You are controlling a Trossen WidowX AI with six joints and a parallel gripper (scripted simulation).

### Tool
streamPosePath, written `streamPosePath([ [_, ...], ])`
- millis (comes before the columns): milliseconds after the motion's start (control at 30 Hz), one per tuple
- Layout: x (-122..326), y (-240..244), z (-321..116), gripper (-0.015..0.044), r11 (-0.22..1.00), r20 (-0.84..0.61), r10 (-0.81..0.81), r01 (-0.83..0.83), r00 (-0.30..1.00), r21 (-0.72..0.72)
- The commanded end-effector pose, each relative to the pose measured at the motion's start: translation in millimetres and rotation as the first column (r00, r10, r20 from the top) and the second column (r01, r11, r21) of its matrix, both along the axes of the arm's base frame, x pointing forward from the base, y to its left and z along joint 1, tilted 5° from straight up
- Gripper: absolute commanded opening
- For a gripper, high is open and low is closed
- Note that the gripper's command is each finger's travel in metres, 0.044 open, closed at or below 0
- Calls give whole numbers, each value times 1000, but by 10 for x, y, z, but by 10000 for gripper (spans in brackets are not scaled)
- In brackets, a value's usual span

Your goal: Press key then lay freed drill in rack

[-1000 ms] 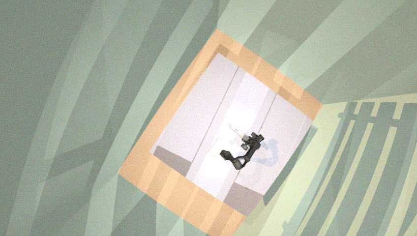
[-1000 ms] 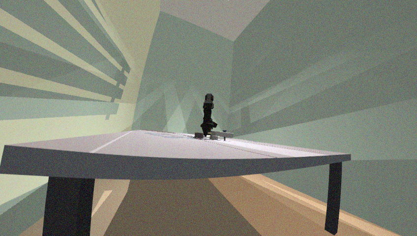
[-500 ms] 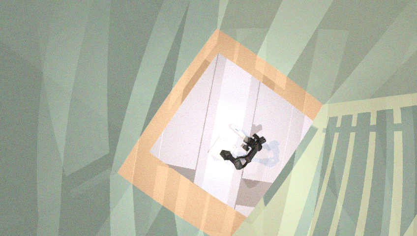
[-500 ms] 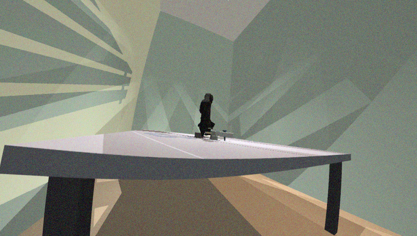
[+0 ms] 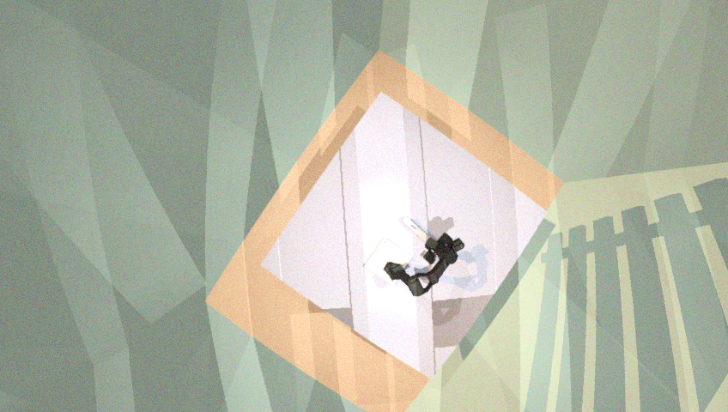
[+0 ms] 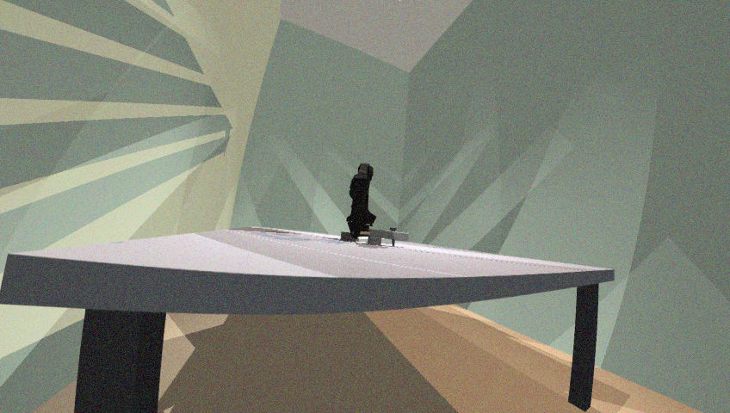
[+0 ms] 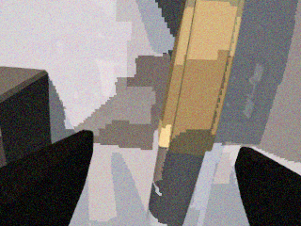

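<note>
The drill [image 7: 202, 89], a tan-gold bar with a dark grey end, runs lengthwise through the middle of the wrist view. My gripper [image 7: 166, 150] [image 6: 354, 237] is open, with one black finger on each side of the drill's grey end and a gap on both sides. In the exterior view the gripper is low over the table, left of a grey block [image 6: 374, 237]. A thin upright pin with a black head [image 6: 393, 230], perhaps the key, stands right of that block. I cannot tell whether the drill rests on anything.
A dark brown block [image 7: 23, 81] stands beside the left finger in the wrist view. A long pale fixture [image 5: 415, 227] lies beside the arm's wrist. A pale square plate [image 5: 383, 255] is near the arm's base. Strong shadows cross the table [image 6: 307, 295].
</note>
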State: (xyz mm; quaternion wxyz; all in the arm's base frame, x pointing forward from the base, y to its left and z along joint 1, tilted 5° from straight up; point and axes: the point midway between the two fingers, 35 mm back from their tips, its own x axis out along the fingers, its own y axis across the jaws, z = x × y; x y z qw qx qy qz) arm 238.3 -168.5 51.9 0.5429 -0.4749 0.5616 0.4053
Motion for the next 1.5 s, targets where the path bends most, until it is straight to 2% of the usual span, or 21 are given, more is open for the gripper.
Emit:
streamPosePath([
  [0, 6, 23, -12, 420, 1000, 1, -3, 3, 1000, 1],
  [33, 7, 28, -15, 440, 1000, 1, -2, 2, 1000, 1],
  [1033, 40, 155, -79, 440, 1000, 1, -2, 2, 1000, 2],
  [1467, 42, 133, -62, 99, 1000, 2, 3, -3, 1000, -1],
])
